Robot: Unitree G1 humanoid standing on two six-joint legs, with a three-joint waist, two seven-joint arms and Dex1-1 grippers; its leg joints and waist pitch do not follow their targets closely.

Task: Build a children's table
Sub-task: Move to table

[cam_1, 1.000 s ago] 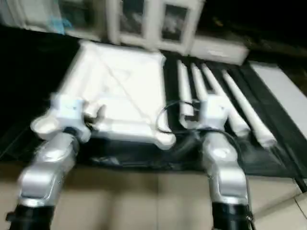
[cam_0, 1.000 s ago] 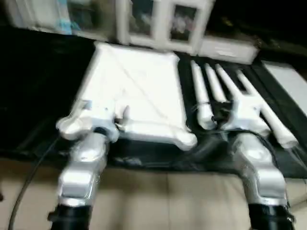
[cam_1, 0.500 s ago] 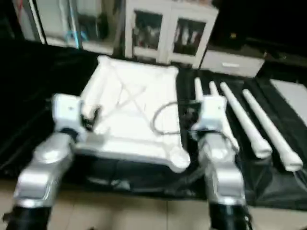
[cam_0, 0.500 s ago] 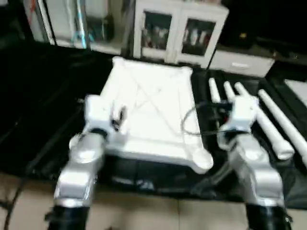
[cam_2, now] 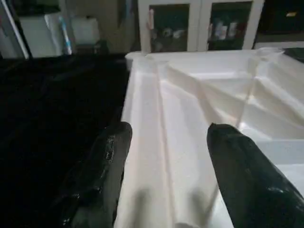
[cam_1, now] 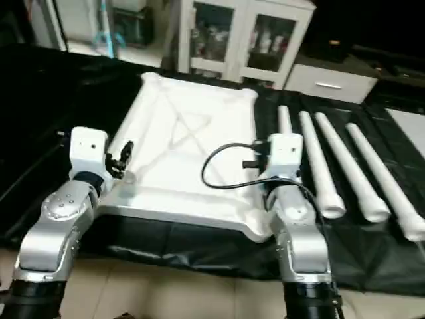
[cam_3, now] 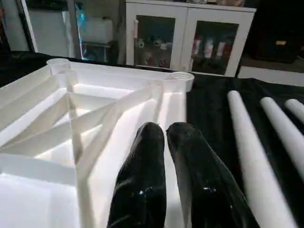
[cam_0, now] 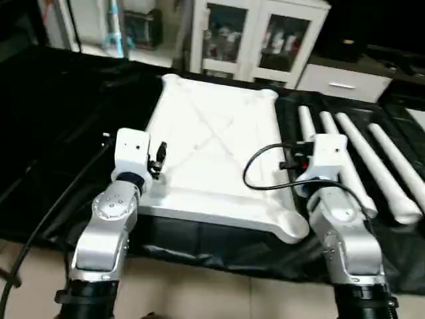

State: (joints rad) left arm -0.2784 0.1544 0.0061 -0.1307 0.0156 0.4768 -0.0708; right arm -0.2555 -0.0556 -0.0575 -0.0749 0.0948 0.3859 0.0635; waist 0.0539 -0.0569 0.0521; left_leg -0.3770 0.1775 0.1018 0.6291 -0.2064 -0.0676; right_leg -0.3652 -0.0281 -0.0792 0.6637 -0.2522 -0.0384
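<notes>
A black sheet point(cam_0: 60, 113) covers the work surface in front of me, with pale tiled floor point(cam_0: 199, 292) along its near edge. At the back of the room stands a white cabinet with glass doors point(cam_0: 262, 36), and beside it a low white drawer unit point(cam_0: 342, 81).

The table top point(cam_0: 212, 153) lies upside down on the sheet, its X-shaped ribs facing up and round sockets at the corners. Four white legs point(cam_1: 342, 169) lie side by side on the sheet just to its right, apart from it.

My left gripper point(cam_2: 164, 142) hangs over the top's left rim with its fingers spread wide and nothing between them. My right gripper point(cam_3: 165, 135) sits over the top's right side, fingers pressed together and empty.

Compared with a second ago, the whole scene sits lower and further right in my head view, so my camera has shifted; the top and the legs lie as they did, and both grippers keep the same opening.

My left wrist view shows the long rim running away beneath the spread fingers point(cam_2: 107, 161). My right wrist view gives the ribs and two far sockets close up, with three legs alongside.
</notes>
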